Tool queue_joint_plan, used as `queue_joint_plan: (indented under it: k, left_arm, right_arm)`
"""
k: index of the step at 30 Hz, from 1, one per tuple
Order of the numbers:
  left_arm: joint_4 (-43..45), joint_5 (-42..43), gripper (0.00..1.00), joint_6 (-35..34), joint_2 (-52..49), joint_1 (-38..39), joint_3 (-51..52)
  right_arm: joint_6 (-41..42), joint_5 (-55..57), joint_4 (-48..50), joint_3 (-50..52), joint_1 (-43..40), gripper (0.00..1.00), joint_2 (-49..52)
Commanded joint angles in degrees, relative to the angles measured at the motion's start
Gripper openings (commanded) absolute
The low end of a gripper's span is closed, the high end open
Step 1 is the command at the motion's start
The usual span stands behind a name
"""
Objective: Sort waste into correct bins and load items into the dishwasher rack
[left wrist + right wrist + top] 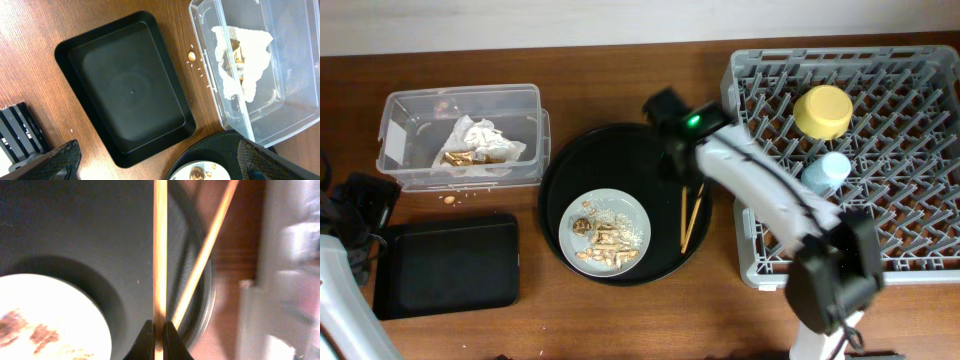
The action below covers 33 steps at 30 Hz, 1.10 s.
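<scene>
One wooden chopstick lies on the right side of the large round black tray point(570, 165), and another is held above it. My right gripper point(159, 335) is shut on the straight one point(160, 250), and the second chopstick point(205, 255) slants beside it. The pale plate point(607, 215) with food scraps point(603, 247) sits on the same tray. A crumpled napkin point(475, 143) lies in the clear tub point(460, 100). The shallow black tray point(130, 90) holds nothing. My left gripper point(160, 165) hangs wide open by its far left corner. In the grey rack point(920, 200) are a yellow bowl point(822, 110) and a light-blue cup point(828, 172).
A few crumbs point(450, 199) lie on the wooden table between the tub and the shallow black tray. The right arm point(770, 190) reaches across the rack's left edge. A black block point(20, 132) stands in front of the shallow tray.
</scene>
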<state>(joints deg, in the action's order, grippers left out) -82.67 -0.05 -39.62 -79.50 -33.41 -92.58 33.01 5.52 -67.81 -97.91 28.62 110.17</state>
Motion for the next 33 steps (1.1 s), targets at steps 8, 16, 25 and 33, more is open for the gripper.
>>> queue_joint_plan:
  k: [8,16,25,33]
  left_arm:
    - [0.07,-0.39,0.99,0.87,-0.02,-0.26,-0.37]
    - [0.07,-0.39,0.99,0.87,-0.02,-0.26,-0.37]
    - [0.07,-0.39,0.99,0.87,-0.02,-0.26,-0.37]
    - [0.07,-0.39,0.99,0.87,-0.02,-0.26,-0.37]
  right_arm:
    - [-26.84,2.34,-4.26,-17.77,-19.76,0.04,-4.35]
    - [-28.28,-1.31,8.48,-17.11,-25.75,0.04,0.90]
    - [-28.11,-3.85,14.08,-17.11,-25.53,0.04,11.89]
    - [-28.11,-3.82,12.02,-17.20,-25.49,0.94,12.17]
